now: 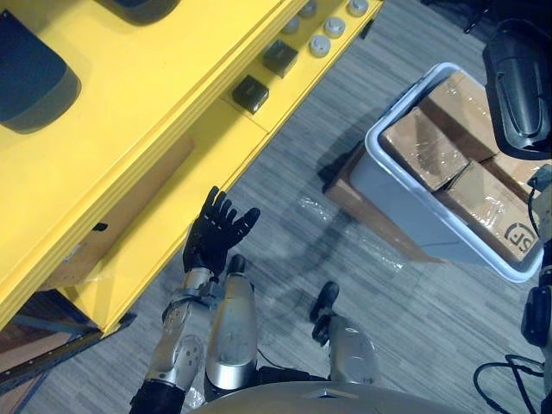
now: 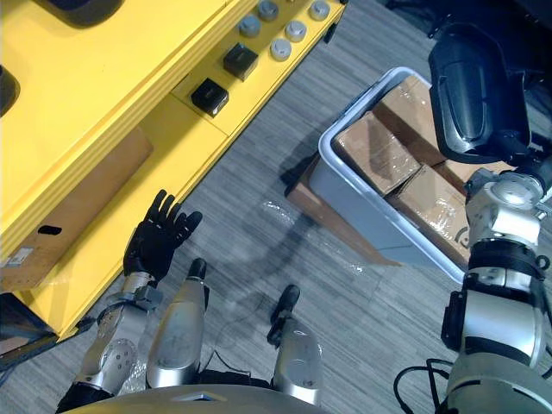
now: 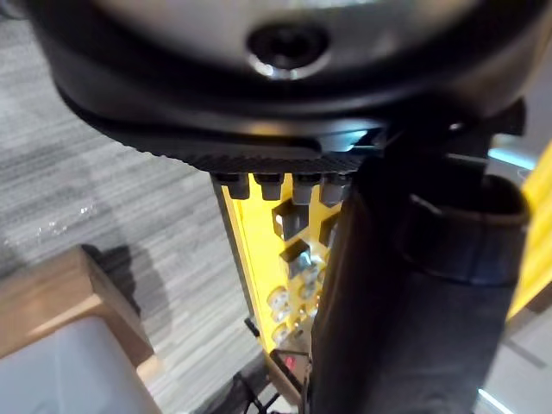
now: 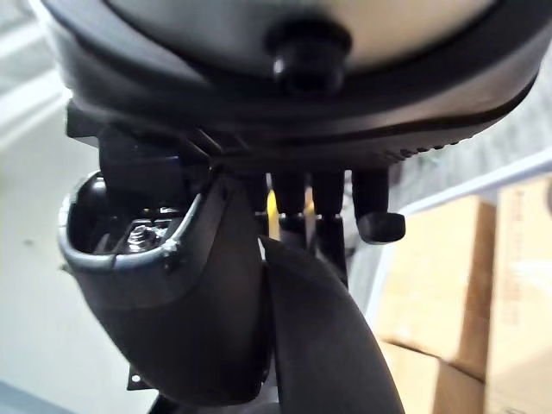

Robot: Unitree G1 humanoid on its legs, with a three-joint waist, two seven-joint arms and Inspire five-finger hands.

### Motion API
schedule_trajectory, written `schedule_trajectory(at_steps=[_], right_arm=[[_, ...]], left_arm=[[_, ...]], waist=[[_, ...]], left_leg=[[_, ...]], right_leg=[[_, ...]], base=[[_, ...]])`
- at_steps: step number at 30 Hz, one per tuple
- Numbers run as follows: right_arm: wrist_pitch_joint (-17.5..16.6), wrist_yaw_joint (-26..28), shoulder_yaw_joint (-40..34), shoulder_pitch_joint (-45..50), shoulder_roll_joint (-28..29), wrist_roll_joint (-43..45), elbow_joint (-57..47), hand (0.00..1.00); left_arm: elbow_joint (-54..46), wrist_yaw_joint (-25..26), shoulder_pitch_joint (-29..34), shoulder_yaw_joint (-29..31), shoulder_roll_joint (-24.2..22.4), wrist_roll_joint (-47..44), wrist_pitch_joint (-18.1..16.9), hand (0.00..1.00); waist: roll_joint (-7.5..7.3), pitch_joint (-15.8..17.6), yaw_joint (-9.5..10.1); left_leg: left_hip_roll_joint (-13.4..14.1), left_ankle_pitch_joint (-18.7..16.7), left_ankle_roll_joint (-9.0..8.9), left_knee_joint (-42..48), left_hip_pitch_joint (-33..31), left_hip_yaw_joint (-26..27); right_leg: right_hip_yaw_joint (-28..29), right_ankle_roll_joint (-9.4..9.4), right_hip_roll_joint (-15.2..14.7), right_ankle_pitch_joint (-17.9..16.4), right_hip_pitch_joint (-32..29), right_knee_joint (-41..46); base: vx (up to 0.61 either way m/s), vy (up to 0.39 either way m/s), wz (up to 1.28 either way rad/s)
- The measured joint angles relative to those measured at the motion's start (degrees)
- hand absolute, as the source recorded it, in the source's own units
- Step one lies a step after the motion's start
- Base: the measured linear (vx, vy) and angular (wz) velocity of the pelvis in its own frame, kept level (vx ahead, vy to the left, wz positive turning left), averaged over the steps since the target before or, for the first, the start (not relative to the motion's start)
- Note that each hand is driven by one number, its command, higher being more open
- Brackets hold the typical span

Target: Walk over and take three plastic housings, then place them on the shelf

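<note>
My right hand [image 2: 520, 164] is raised at the far right, shut on a dark, rounded plastic housing [image 2: 470, 90] that hangs over the grey bin. My left hand [image 1: 214, 235] is open beside the yellow shelf's [image 1: 155, 103] lower edge, its fingers spread and holding nothing. Two more dark housings lie on the shelf's top board, one [image 1: 26, 78] at the far left and one [image 1: 138, 7] cut off by the frame's upper edge. In the right wrist view the curled fingers [image 4: 379, 226] show beyond the thumb.
A grey bin [image 1: 379, 138] holding wrapped cardboard boxes [image 1: 427, 142] stands on a brown base to the right. Small black boxes [image 1: 250, 92] and grey round parts [image 1: 332, 26] sit on the lower yellow board. A cardboard box [image 1: 121, 216] lies under the shelf. Grey floor runs between shelf and bin.
</note>
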Motion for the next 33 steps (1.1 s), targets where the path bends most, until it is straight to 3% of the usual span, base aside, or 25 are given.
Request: schedule_trajectory(at_steps=[4,7,8,10,13,17,21,26,30,33], right_arm=[[-1.4,-1.6,1.2,4.1,2.3,-11.0,-8.3,0.0],[-4.1,-2.3,3.3,9.5,5.5,-20.9,-17.8,0.0],[-4.4,-2.4,3.5,9.8,5.9,-21.7,-18.4,0.0],[-6.2,-2.8,4.2,13.1,8.6,-26.8,-23.3,0.0],[-7.8,-2.8,5.4,16.5,11.4,-32.3,-28.2,0.0],[-9.9,-2.4,8.9,19.4,15.7,-37.5,-33.8,0.0],[-12.9,-0.9,12.2,20.4,15.8,-39.7,-36.8,0.0],[-17.0,0.2,14.4,22.4,15.9,-41.9,-38.8,0.0],[-19.2,1.4,16.4,22.4,17.3,-42.9,-39.1,0.0],[-20.8,2.5,18.1,22.4,17.4,-42.9,-39.7,0.0]], left_arm=[[-4.0,-3.3,0.0,-0.3,0.4,0.8,4.1,1.0],[-7.4,-4.0,-1.5,-2.0,1.0,-1.4,10.9,1.0],[-7.6,-4.1,-1.7,-2.2,1.1,-2.3,11.6,1.0],[-7.6,-4.2,-4.2,-4.2,1.1,-9.3,17.1,1.0],[-6.9,-3.9,-7.4,-8.3,0.2,-17.7,22.3,1.0],[1.0,-0.4,-13.0,-11.4,-2.3,-30.5,26.0,1.0],[7.2,3.3,-15.3,-11.4,-3.2,-40.7,27.5,1.0],[9.3,5.9,-16.0,-12.0,-3.2,-51.6,28.6,1.0],[9.4,7.5,-17.3,-13.8,-3.2,-58.8,27.7,1.0],[10.6,7.9,-18.4,-16.7,-3.2,-64.9,24.8,1.0]], waist=[[-1.57,-3.7,-1.18],[-2.66,-8.0,-3.33],[-2.71,-8.2,-3.65],[-2.89,-9.9,-5.17],[-2.83,-11.6,-6.0],[-2.71,-13.3,-8.47],[-2.06,-13.8,-10.01],[-0.62,-14.9,-10.0],[-0.59,-15.2,-10.15],[-0.49,-15.4,-10.25]], left_leg=[[0.2,0.5,-0.56,-3.9,2.7,0.8],[0.8,0.6,-0.75,-6.3,5.2,2.9],[0.9,0.6,-0.76,-6.5,5.6,3.0],[1.4,0.6,-0.77,-7.9,7.9,4.3],[1.6,0.4,-0.99,-9.8,11.2,6.8],[1.9,0.0,-1.03,-10.6,14.0,8.8],[2.1,-0.7,-1.03,-10.1,14.9,10.2],[2.2,-0.9,-1.09,-9.7,15.9,10.6],[2.1,-0.7,-0.84,-9.9,16.2,10.6],[2.1,-0.6,-0.91,-9.9,16.2,10.6]], right_leg=[[0.3,-0.19,0.8,0.2,1.7,-3.0],[2.2,-0.21,1.2,0.2,2.5,-4.4],[2.4,-0.21,1.3,0.2,2.8,-4.4],[3.3,-0.21,1.5,0.2,3.6,-4.4],[5.1,-0.21,1.4,0.2,4.4,-4.4],[7.1,-0.28,1.5,0.1,5.5,-4.4],[8.6,-0.96,1.7,-0.4,5.7,-4.4],[9.3,-1.08,1.8,-0.5,6.5,-4.3],[9.4,-1.14,1.8,-0.5,6.5,-4.3],[9.4,-1.08,1.7,-0.5,6.5,-4.3]], base=[[0.11,-0.047,-0.07],[0.14,-0.031,-0.22],[0.15,-0.021,-0.21],[0.12,-0.018,-0.18],[0.08,0.011,-0.36],[-0.01,0.018,-0.3],[-0.07,-0.001,-0.23],[-0.06,-0.001,-0.05],[-0.03,-0.001,0.0],[0.0,0.0,0.0]])
